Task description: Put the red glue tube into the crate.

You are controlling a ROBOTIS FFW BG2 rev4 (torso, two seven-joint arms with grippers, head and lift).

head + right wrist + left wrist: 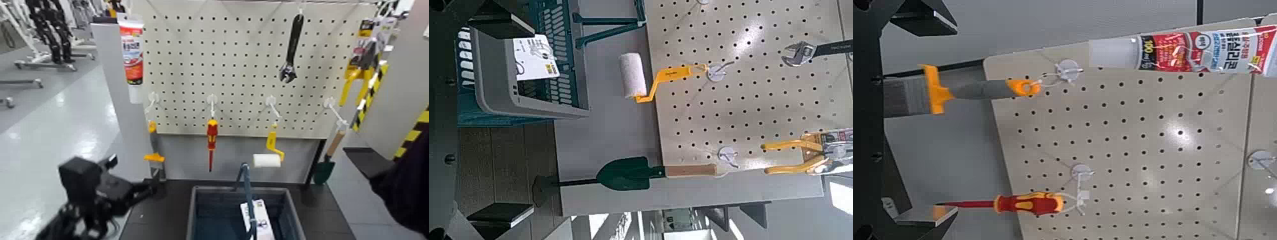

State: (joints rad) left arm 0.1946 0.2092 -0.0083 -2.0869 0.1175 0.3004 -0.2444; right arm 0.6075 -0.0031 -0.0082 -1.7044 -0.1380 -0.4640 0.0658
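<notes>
While the red glue tube hangs high above the left end effector, its open fingers hold nothing. A rushed reach may knock it past the crate. The right end effector is open.

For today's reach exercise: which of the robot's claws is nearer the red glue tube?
Left. The left claw sits low, below the red glue tube hanging on the pegboard's left; the right arm stays far across at the right edge.

Pegboard above crate, head view.
The red glue tube hangs cap-down at the pegboard's upper left; a screwdriver, paint roller and wrench hang alongside. The left gripper sits low, beside the crate, holding nothing.
</notes>
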